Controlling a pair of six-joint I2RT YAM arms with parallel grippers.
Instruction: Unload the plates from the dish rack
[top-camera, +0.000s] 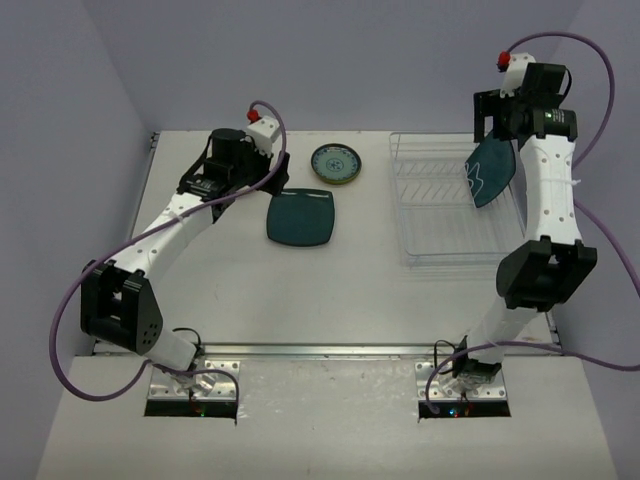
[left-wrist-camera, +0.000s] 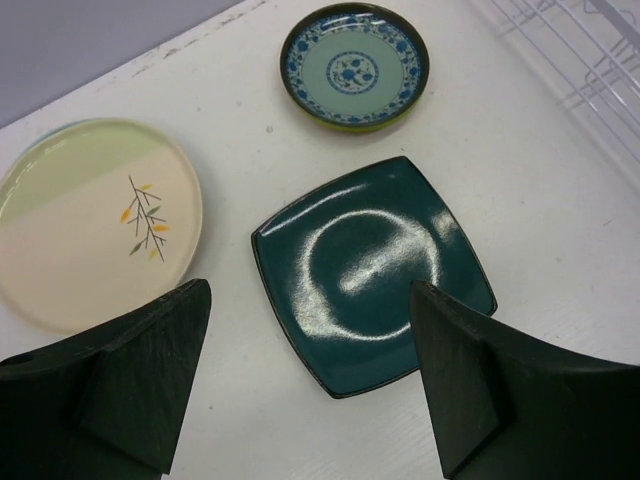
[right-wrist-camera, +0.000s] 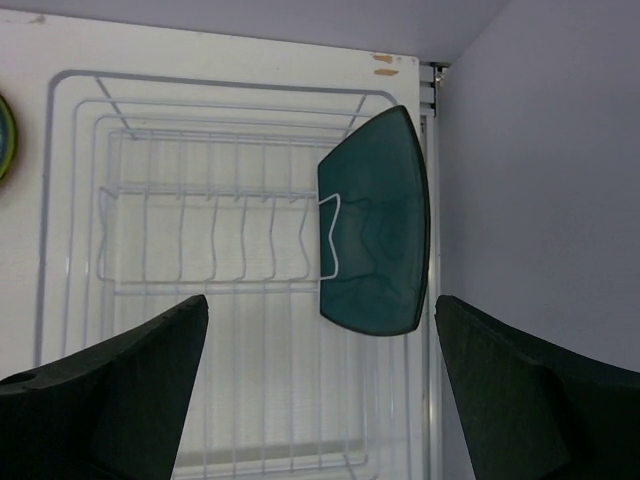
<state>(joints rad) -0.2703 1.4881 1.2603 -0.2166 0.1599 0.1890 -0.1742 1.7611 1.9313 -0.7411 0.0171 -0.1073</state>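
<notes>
Right wrist view: my right tool (right-wrist-camera: 320, 385) hung open over the teal plate (right-wrist-camera: 375, 225); a wire of the rack (right-wrist-camera: 215, 190) could snag it when lifted.

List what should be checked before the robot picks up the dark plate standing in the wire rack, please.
1. The right gripper is open: ok.
2. The racked plate stands on edge in the dish rack: ok.
3. The right fingers are around the racked plate: not ok, they are apart from it.
4. The left gripper is away from the rack: ok, it is open over the square plate on the table.
5. The rack wires leave room for a grip: cannot tell.
</notes>
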